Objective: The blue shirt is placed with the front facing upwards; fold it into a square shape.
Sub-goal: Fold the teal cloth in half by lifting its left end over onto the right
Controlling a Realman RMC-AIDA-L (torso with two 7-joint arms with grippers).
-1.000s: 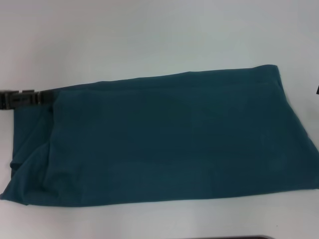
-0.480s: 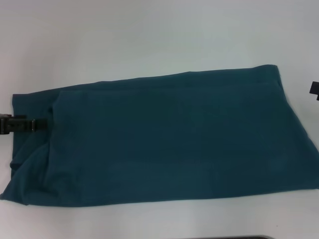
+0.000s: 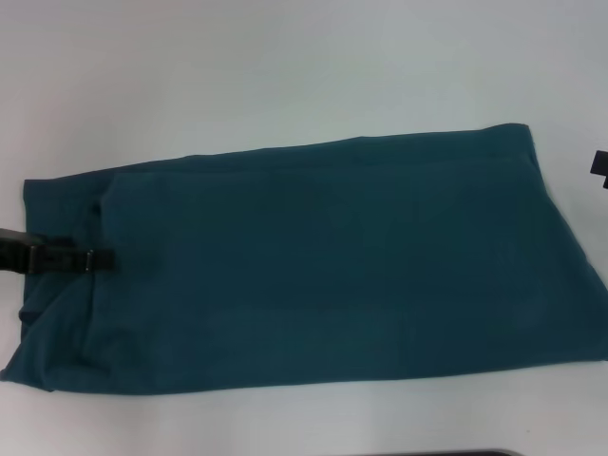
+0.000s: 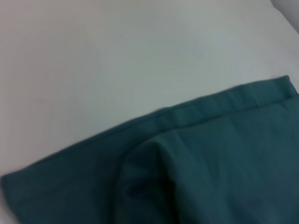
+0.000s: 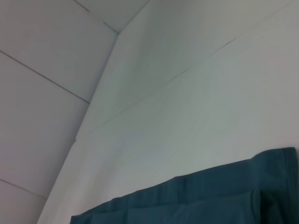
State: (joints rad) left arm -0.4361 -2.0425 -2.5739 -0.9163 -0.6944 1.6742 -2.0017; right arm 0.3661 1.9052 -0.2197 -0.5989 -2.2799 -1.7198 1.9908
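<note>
Shirt (image 3: 323, 261) lies flat on the white table (image 3: 285, 66) as a long band running left to right, its right end sitting a little farther from the robot than its left. No chest print and no neckline show, so the sides appear already folded in over the front; a band of this shape is what a fold end over end needs to give a square. That last fold is judged not yet done.

At the left end, the left gripper (image 3: 100, 259) reaches in from the table edge, low over the cloth, its black fingers closed flat together with the tip over the folded layers. Whether cloth is caught between them cannot be told. Its placing at the middle of the short left edge suits either pressing the layers down or taking that end for the fold across. The left wrist view shows only the shirt's hem and a raised fold beside it.

At the far right, only a black corner of the right gripper (image 3: 599, 167) shows, off the cloth and apart from the shirt's right end; its claw state cannot be told. It is judged idle.

Against the earlier frames, the left gripper has travelled nearer the robot along the left edge and pushed farther onto the cloth. The shirt itself has not shifted.
</note>
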